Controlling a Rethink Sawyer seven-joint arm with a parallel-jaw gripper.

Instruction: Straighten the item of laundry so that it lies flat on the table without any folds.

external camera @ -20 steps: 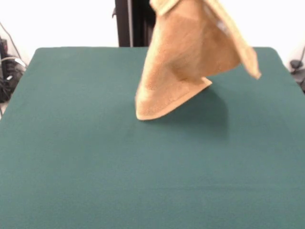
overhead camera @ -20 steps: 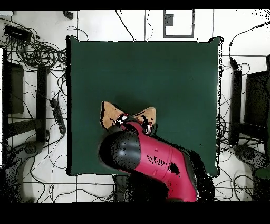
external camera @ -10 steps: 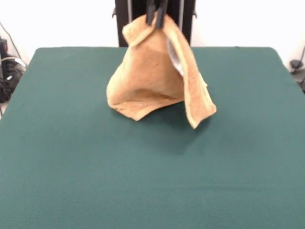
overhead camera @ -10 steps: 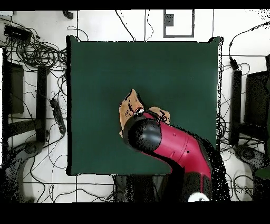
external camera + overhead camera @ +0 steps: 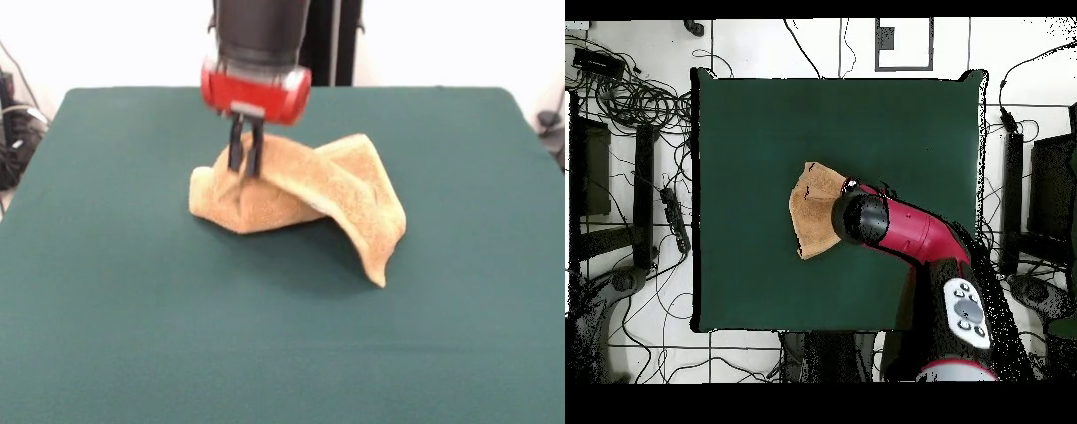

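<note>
The orange-tan towel (image 5: 309,190) lies bunched near the middle of the dark green table (image 5: 132,309), with a raised fold running to a drooping corner at the right. My gripper (image 5: 244,168) comes down from above and is shut on a pinch of the towel at its top left. In the overhead view the towel (image 5: 813,212) shows left of the red arm (image 5: 910,232), which hides the gripper and part of the cloth. The white tag is hidden.
Cables and dark equipment (image 5: 625,200) lie on the floor round the table. The robot's black pedestal (image 5: 331,40) stands behind the table's far edge.
The gripper has come down with the towel. The towel hung in the air before and now rests crumpled on the table, still held. The arm has swung across the table in the overhead view.
</note>
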